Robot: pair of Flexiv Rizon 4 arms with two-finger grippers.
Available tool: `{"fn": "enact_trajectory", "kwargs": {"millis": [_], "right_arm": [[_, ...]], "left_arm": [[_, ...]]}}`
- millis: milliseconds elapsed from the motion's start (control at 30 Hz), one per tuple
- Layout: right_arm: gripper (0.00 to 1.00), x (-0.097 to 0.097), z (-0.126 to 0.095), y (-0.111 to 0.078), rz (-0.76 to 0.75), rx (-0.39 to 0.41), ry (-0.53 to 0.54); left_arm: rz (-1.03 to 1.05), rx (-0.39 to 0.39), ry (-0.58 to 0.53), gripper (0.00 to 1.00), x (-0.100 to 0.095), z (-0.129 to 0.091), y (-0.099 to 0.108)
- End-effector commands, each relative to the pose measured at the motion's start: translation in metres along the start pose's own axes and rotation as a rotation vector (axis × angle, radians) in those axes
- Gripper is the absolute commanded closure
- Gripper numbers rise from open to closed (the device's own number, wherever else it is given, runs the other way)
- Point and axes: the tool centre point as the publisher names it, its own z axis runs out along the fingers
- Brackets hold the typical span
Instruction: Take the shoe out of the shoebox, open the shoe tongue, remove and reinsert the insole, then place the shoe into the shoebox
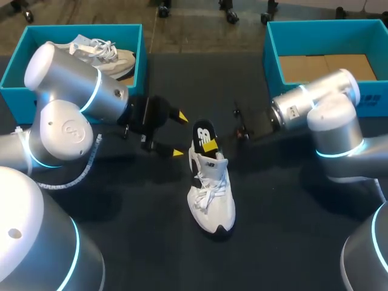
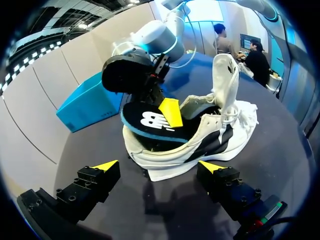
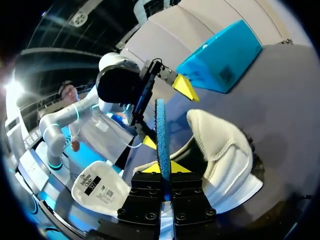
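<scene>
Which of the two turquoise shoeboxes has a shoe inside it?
The turquoise shoebox at the table's far left: a white laced shoe lies in it. The turquoise shoebox at the far right shows only its bare brown cardboard floor.

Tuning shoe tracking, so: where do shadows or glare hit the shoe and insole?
Head view: white shoe evenly lit, no glare, on dark table. Left wrist view: the shoe casts a soft shadow towards the open left claw. Right wrist view: insole, edge-on in the right claw, shows no glare.
</scene>
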Motion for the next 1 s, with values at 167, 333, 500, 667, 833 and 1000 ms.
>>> {"fn": "enact_trajectory", "kwargs": {"millis": [167,333,500,667,833,1000], "right_arm": [[1.0,0.008,0.003,-0.009,0.031,0.008,-0.018],[0.83,0.009,-0.001,0.001,-0.007,0.005,-0.045],[0.81,0.009,-0.005,0.013,-0.043,0.012,-0.062],[1.0,0.007,-0.005,0.02,-0.038,0.037,-0.044],[1.0,0.007,-0.009,0.027,0.004,0.048,-0.048],[1.0,0.008,-0.012,0.032,0.068,0.053,-0.027]], "left_arm": [[0.003,0.005,0.004,0.0,0.002,0.001,0.0],[0.007,0.005,0.004,0.0,0.002,0.001,0.0],[0.01,0.002,0.004,0.0,0.002,0.0,0.002],[0.01,0.003,0.0,0.0,0.002,-0.001,0.002],[0.008,0.005,-0.001,0.0,0.003,-0.001,0.003],[0.007,0.007,0.002,0.0,0.004,-0.001,0.002]]}}
